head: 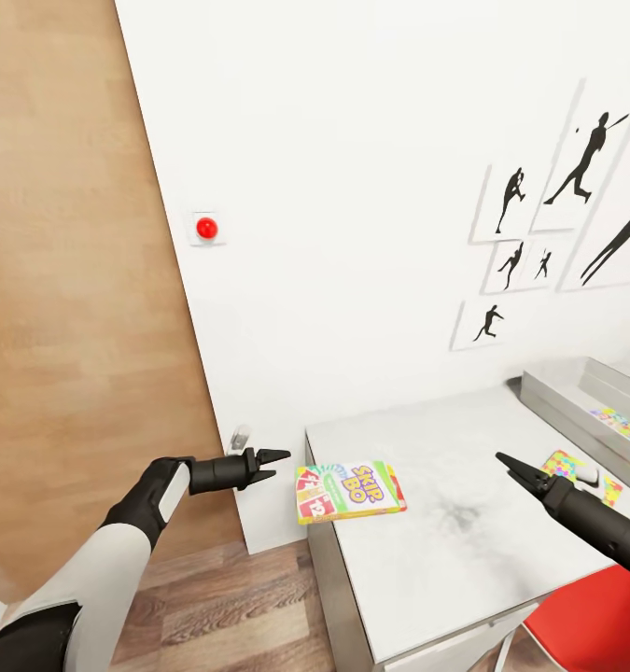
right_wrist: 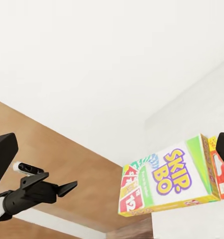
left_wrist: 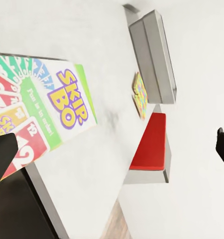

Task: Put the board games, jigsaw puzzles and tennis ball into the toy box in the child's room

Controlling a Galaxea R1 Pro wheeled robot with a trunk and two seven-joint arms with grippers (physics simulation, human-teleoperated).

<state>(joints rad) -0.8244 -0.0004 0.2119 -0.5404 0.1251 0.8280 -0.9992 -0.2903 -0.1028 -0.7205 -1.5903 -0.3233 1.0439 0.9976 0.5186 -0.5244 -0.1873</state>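
- The Skip-Bo board game (head: 351, 491) lies flat at the near corner of the table (head: 464, 551), one end hanging past the table's edge.
- It sits just ahead of the left end effector (head: 279, 455), a small gap apart, with nothing touching it.
- The left end effector looks released and empty; in the head view its dark tips stand clearly apart, so I can tell it is open.
- The right end effector (head: 503, 459) hovers over the tabletop on the game's far side, well apart from it and holding nothing; whether it is parted or clenched, I cannot tell.
- Beyond the right end effector, a jigsaw puzzle (head: 576, 469) lies on the table against the toy box (head: 576, 415), and a second patterned square shows inside the box.
- My read: the pick is next, and the overhanging end is the gift. Clamp top and bottom faces there, squarely, because a flat box will pivot from a corner pinch.
- Materials: thin, glossy printed card with crisp edges; smooth white tabletop; grey, sloped-walled, lidless bin. A red chair seat (head: 599, 625) sits below the table's front edge.
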